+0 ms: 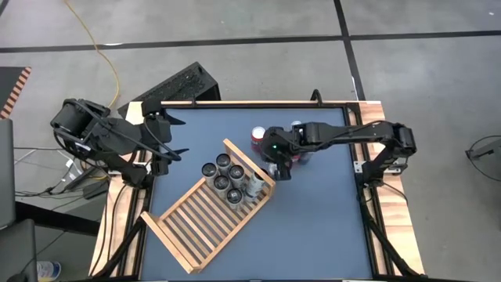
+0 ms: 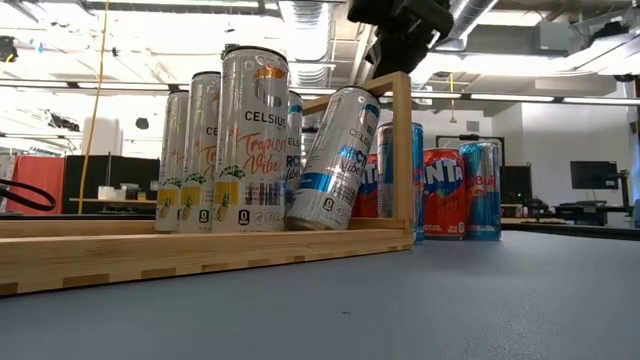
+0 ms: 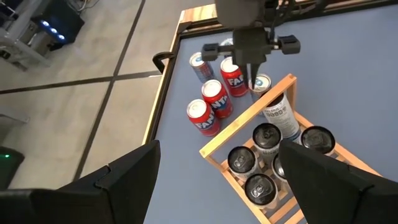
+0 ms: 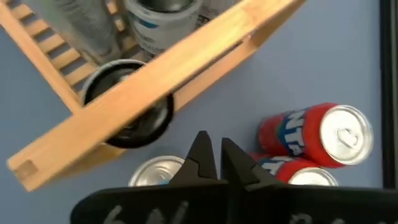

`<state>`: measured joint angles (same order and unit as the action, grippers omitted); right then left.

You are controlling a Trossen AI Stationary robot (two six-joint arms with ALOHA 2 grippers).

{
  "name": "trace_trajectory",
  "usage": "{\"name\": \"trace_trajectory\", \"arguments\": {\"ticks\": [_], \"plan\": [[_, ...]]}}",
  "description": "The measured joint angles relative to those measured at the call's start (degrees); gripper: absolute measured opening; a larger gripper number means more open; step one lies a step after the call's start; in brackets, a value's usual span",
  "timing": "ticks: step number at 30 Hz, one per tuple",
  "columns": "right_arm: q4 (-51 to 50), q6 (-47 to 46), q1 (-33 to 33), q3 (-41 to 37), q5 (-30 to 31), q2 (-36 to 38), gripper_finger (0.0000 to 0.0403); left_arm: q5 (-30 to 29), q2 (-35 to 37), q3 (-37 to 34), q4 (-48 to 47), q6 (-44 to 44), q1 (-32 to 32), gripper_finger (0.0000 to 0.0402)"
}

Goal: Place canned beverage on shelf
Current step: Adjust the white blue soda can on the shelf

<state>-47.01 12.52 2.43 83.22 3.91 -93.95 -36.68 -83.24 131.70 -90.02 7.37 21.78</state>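
Note:
The shelf point(image 1: 207, 223), a light wooden slatted rack, lies slantwise on the blue table. Several tall cans point(image 1: 223, 176) stand at its far end. One can point(image 2: 335, 160) tilts there, its upper end leaning on the frame's top rail point(image 2: 360, 90). My right gripper point(image 4: 214, 152) is shut with nothing between its fingers. It points down just outside the shelf's far right corner, over a silver-topped can point(image 4: 152, 173) on the table. My left gripper point(image 1: 168, 137) waits open above the table's left edge.
Red and blue loose cans point(image 3: 214, 99) stand in a cluster on the table behind the shelf, close around my right gripper. A black keyboard-like object point(image 1: 176, 84) lies off the table's far left corner. Bare blue table point(image 1: 313, 227) lies to the shelf's right and near side.

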Motion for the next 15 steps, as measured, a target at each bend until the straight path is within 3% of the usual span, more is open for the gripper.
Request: {"name": "trace_trajectory", "arguments": {"ticks": [15], "plan": [[3.4, -0.4, -0.3, -3.0, -2.1, -0.1, 0.0000, -1.3, 0.0, 0.0, 0.0, 0.5, 0.0, 0.0315]]}}
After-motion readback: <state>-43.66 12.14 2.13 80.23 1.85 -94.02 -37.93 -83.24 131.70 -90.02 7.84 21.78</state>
